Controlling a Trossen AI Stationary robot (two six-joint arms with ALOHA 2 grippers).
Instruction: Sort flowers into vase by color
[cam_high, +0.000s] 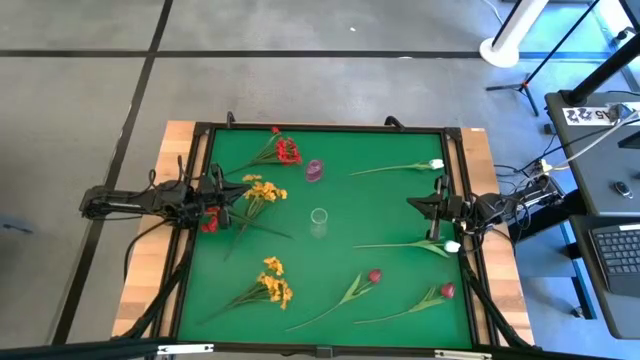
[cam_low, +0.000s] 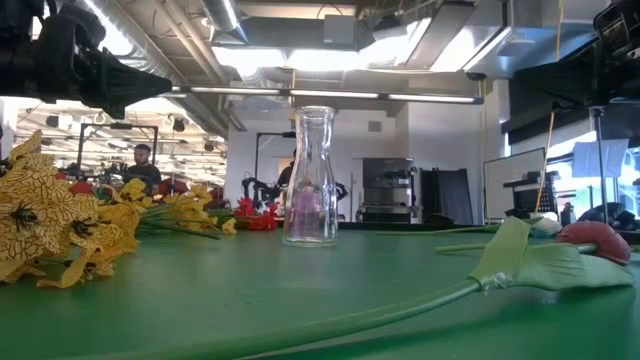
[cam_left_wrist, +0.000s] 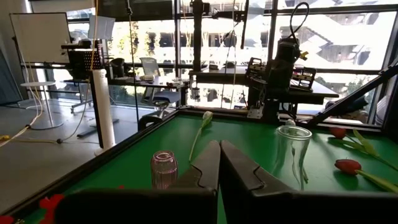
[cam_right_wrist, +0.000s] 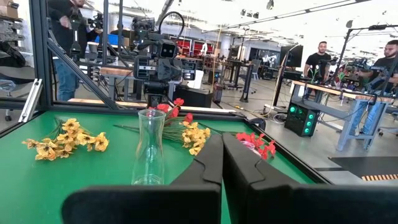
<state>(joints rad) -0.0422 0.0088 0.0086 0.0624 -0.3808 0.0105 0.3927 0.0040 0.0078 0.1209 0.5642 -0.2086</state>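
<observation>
A clear glass vase (cam_high: 319, 218) (cam_low: 310, 180) stands upright mid-table, and a small pink vase (cam_high: 314, 170) (cam_left_wrist: 164, 169) stands beyond it. Flowers lie flat on the green mat: red bunches (cam_high: 287, 150) (cam_high: 208, 218), yellow-orange bunches (cam_high: 262, 190) (cam_high: 275, 282), white buds (cam_high: 436, 164) (cam_high: 452, 245) and dark-red buds (cam_high: 374, 275) (cam_high: 447, 290). My left gripper (cam_high: 228, 198) (cam_left_wrist: 219, 168) hovers shut at the left edge, above one red bunch and beside a yellow one. My right gripper (cam_high: 410, 205) (cam_right_wrist: 222, 162) hovers shut at the right edge, between the two white buds.
A black frame (cam_high: 330, 128) rims the green mat, with wooden table edges outside it. Open mat lies around the clear vase. Beyond the table, people stand in the room in the right wrist view. A desk with a keyboard (cam_high: 615, 250) sits to the right.
</observation>
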